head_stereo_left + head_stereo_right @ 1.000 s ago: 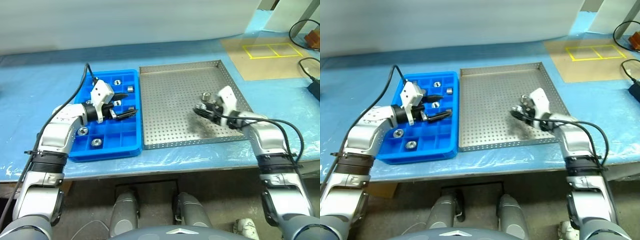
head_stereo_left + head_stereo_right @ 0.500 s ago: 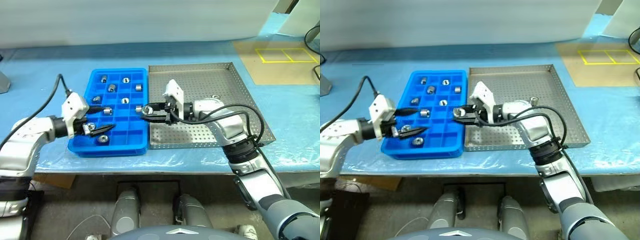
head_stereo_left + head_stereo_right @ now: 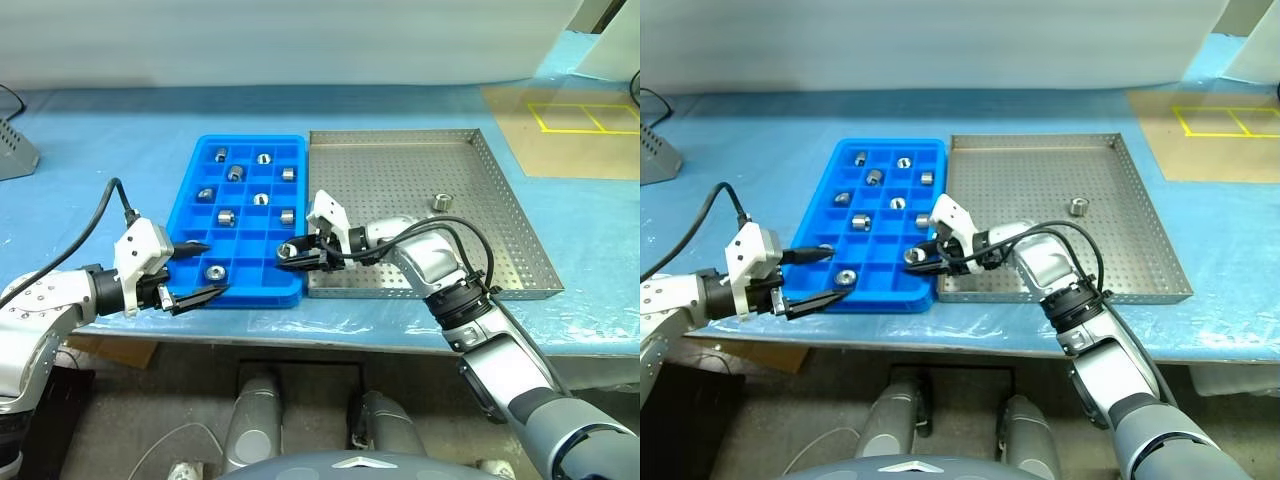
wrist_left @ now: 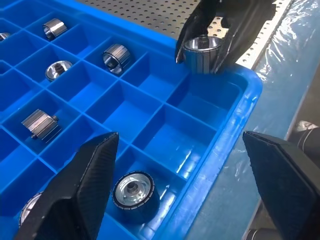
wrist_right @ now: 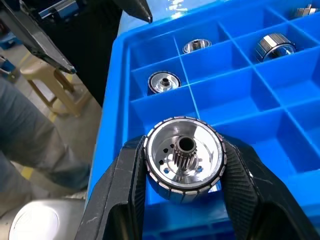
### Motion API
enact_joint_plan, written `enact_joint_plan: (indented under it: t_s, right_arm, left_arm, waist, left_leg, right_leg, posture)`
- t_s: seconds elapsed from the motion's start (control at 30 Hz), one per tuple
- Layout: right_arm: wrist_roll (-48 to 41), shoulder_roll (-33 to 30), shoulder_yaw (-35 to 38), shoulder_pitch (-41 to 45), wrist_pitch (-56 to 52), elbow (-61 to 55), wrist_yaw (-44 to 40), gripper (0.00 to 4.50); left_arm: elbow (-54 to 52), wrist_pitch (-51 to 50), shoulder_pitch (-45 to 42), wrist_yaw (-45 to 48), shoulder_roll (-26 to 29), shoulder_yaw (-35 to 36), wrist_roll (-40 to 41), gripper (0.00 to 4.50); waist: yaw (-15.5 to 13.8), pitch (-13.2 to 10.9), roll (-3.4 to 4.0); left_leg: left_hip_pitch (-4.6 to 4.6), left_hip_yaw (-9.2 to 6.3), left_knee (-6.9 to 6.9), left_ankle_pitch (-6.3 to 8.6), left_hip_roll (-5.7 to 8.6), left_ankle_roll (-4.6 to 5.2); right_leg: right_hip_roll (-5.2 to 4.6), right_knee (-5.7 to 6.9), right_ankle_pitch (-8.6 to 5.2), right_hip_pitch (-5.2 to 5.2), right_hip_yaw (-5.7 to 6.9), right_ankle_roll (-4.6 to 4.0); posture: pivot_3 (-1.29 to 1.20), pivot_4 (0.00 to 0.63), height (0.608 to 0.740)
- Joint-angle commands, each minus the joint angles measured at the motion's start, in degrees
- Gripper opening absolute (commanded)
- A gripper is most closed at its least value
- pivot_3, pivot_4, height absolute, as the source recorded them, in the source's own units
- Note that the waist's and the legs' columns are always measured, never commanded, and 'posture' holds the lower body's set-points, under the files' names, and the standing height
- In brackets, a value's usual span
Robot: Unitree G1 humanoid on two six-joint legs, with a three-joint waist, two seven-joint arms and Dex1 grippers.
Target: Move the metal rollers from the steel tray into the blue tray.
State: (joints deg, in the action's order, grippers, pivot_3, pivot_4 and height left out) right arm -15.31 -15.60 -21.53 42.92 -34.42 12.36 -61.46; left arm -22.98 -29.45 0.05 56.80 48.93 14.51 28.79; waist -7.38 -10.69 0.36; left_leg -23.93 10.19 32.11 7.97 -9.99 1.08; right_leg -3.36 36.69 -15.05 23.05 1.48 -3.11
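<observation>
Overhead, left eye view: blue tray (image 3: 195, 188) and steel tray (image 3: 520, 215) set edge to edge on the blue-covered surface (image 3: 90, 140), presumably to keep each transfer short. Right end effector (image 3: 287, 251) reached across the seam, pinching one of the metal rollers (image 3: 286, 250) above a near-corner compartment of the blue tray. Left end effector (image 3: 198, 270) held at the blue tray's near edge, fingers spread and carrying nothing, judged to be standing clear of the drop. One roller (image 3: 438, 201) left on the steel tray's perforated floor, close behind the right forearm; several more already lodged singly in blue compartments.

Right eye view: same layout, with a grey object (image 3: 654, 160) at the far left of the surface.

Left wrist view: spread black fingers (image 4: 80, 192) framing the compartment grid; a seated roller (image 4: 133, 189) just beside one of them. Opposite, the right end effector seen gripping its roller by the sides, bore upward, over an empty corner cell.

Right wrist view: held roller (image 5: 184, 155) clamped between both fingers (image 5: 117, 197) by its knurled rim, toothed hub and dark bore facing the camera. Grip on the rim probably chosen so that release drops the piece flat. Empty cells beneath; filled cells farther along the blue tray. Task judged nearly complete, one roller outstanding after this one.
</observation>
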Motion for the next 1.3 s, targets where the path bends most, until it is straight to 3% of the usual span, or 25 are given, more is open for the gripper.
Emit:
enact_joint_plan:
  t_s: [0.03,0.2,0.33,0.5,0.67,0.87,1.17,1.3]
  right_arm:
    - [-1.15,-0.35,0.27,-0.71,-2.24,-2.26,-1.13,2.68]
    - [0.56,-0.51,1.46,-0.30,-2.26,-1.82,2.52,4.32]
    - [0.32,-2.79,3.30,-0.54,-1.19,-3.68,2.97,4.32]
    - [0.26,-7.54,14.01,4.05,3.28,2.43,9.20,4.32]
    - [6.10,-9.11,21.85,11.21,12.90,19.61,26.76,4.32]
    - [10.17,-7.34,24.02,14.38,19.03,32.26,38.63,4.32]
    - [10.84,-4.34,26.23,17.17,21.54,41.06,48.08,4.32]
    - [11.89,-5.13,26.09,15.37,22.45,39.34,48.87,4.32]
  left_arm:
    - [0.14,0.32,-2.09,-0.74,-0.26,-0.80,0.18,4.25]
    - [2.67,1.36,-5.37,-0.06,-0.65,-3.33,-0.38,4.25]
    - [4.77,2.47,-7.86,0.67,-1.05,-5.62,-1.05,4.25]
    - [8.70,4.14,-12.33,0.99,-2.82,-8.73,-2.23,4.25]
    - [14.74,6.94,-18.25,0.41,-6.28,-11.61,-4.68,4.25]
    - [19.03,9.14,-22.71,1.29,-9.22,-14.45,-6.59,4.25]
    - [19.27,9.73,-23.07,1.50,-10.58,-15.38,-7.44,4.25]
    - [18.43,9.34,-21.94,1.28,-10.40,-15.05,-7.25,4.25]
  waist:
    - [-0.02,0.00,0.00]
    - [0.13,0.01,-0.01]
    - [0.06,0.02,-0.02]
    - [0.24,0.01,-0.02]
    - [1.23,0.02,-0.03]
    - [3.00,0.03,-0.04]
    - [4.55,0.03,-0.03]
    - [4.54,0.02,-0.03]
  left_leg:
    - [0.00,0.00,-0.01,0.00,0.00,-0.01]
    - [0.10,0.00,0.00,-0.03,-0.01,-0.04]
    - [0.21,0.00,0.00,-0.04,0.01,-0.07]
    - [0.18,0.01,0.06,-0.14,0.06,-0.22]
    - [0.19,0.04,0.06,-0.20,0.00,-0.31]
    - [-0.02,0.03,0.12,-0.16,0.05,-0.23]
    - [-0.18,0.03,0.21,-0.11,0.01,-0.13]
    - [-0.18,0.03,0.29,-0.09,0.01,-0.10]
  right_leg:
    - [0.00,0.00,0.00,0.00,0.00,0.00]
    - [0.01,0.06,0.00,-0.04,-0.01,0.01]
    - [0.00,0.06,0.00,-0.16,-0.02,0.01]
    - [-0.02,0.06,0.02,-0.19,-0.05,0.03]
    - [0.06,0.12,0.02,-0.14,-0.07,0.01]
    - [0.07,0.10,0.02,-0.01,-0.07,0.00]
    - [0.08,0.16,0.03,0.11,-0.02,-0.03]
    - [0.07,0.15,0.02,0.08,-0.02,-0.03]
  posture:
    - [0.19,0.150,0.740]
    - [0.14,0.150,0.740]
    - [0.10,0.150,0.740]
    - [0.04,0.150,0.740]
    - [-0.01,0.150,0.740]
    - [-0.05,0.150,0.740]
    - [-0.05,0.150,0.740]
    - [-0.05,0.150,0.740]
